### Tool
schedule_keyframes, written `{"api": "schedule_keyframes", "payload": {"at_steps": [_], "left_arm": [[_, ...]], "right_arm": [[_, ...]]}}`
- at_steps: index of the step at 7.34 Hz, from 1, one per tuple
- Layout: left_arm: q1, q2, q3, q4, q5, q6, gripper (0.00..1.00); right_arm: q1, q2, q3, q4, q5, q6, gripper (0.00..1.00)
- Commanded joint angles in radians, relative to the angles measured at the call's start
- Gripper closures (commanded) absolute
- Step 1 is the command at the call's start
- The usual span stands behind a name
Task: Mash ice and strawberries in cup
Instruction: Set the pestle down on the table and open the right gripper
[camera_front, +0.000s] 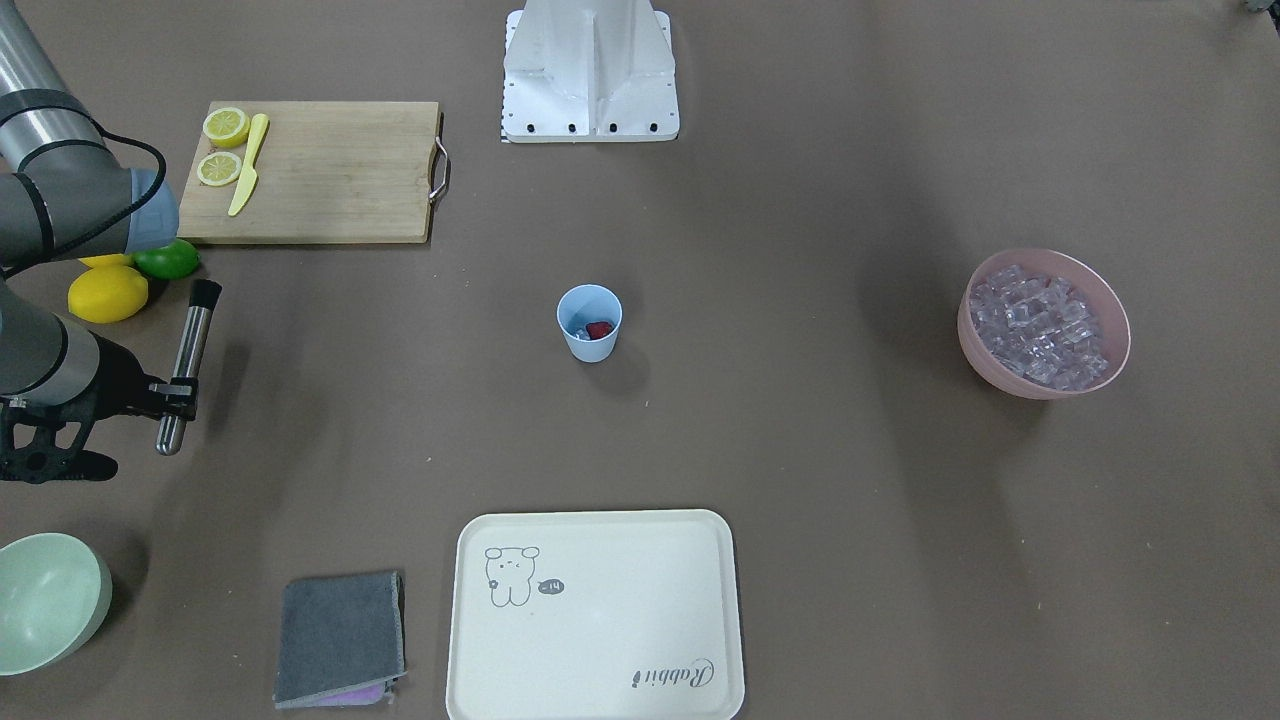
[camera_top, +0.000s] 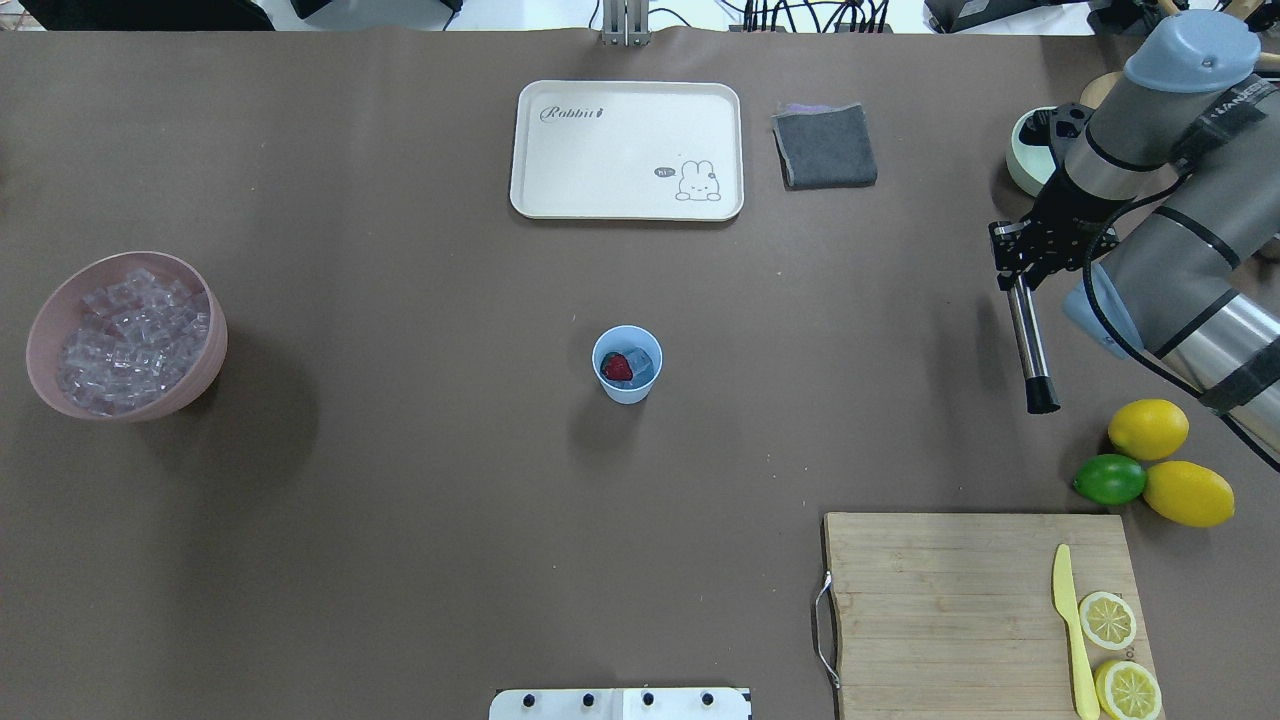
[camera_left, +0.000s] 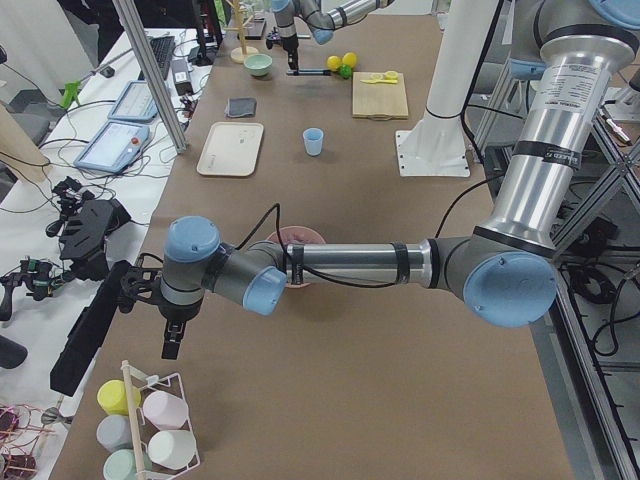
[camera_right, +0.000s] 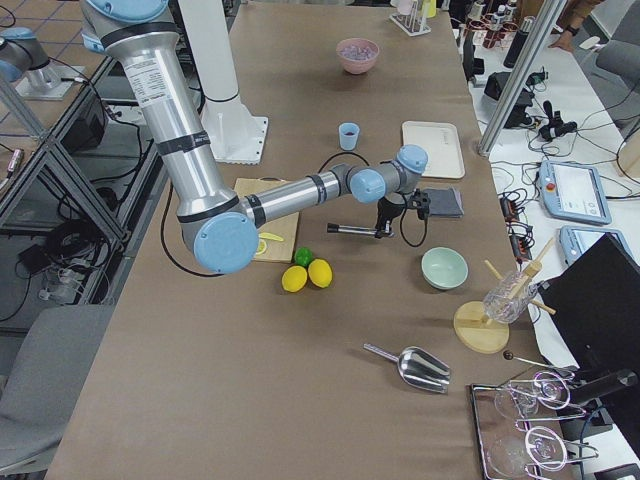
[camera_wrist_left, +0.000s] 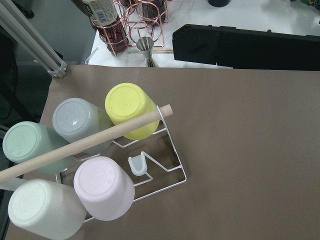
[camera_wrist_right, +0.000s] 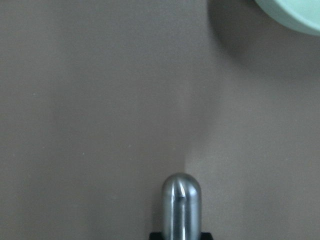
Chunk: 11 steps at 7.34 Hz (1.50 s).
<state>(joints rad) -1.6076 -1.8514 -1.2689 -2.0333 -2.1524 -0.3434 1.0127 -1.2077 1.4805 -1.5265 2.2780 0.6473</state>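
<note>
One cup (camera_top: 628, 393), probably light and tippy, holds slippery ice (camera_top: 641, 360) and a soft strawberry (camera_top: 617, 368); right gripper (camera_top: 1015, 268) fingers clamp the stiff muddler (camera_top: 1028, 340) by its steel shaft; left gripper (camera_left: 171, 343) fingers: holding nothing, but whether open or closed, cannot tell.

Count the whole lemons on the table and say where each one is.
2. One lemon lies just above the lime in the overhead view; the other lemon lies beside the lime, near the cutting board. None seems hidden.
</note>
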Motion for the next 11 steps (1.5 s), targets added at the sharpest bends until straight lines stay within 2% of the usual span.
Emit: {"api": "schedule_keyframes", "payload": {"at_steps": [1,4,6,8,9,11], "left_arm": [[0.000,-0.002,-0.007,0.001,0.000,0.000,0.02],[0.012,-0.012,-0.007,0.002,0.000,-0.003,0.02],[0.023,-0.018,-0.004,0.002,0.000,-0.003,0.02],[0.026,-0.019,-0.004,0.002,0.002,-0.003,0.02],[0.026,-0.019,-0.004,0.002,0.002,-0.003,0.02],[0.026,-0.022,-0.004,0.004,0.002,-0.005,0.02]], "right_arm": [[-0.008,0.007,-0.040,0.000,-0.002,-0.012,1.00],[-0.009,0.008,-0.058,0.000,-0.002,-0.012,1.00],[-0.019,0.013,-0.115,0.092,-0.003,-0.005,1.00],[-0.023,0.017,-0.134,0.114,-0.003,-0.003,1.00],[-0.022,0.019,-0.131,0.123,-0.005,0.002,0.04],[-0.022,0.017,-0.131,0.137,-0.006,0.003,0.00]]}}
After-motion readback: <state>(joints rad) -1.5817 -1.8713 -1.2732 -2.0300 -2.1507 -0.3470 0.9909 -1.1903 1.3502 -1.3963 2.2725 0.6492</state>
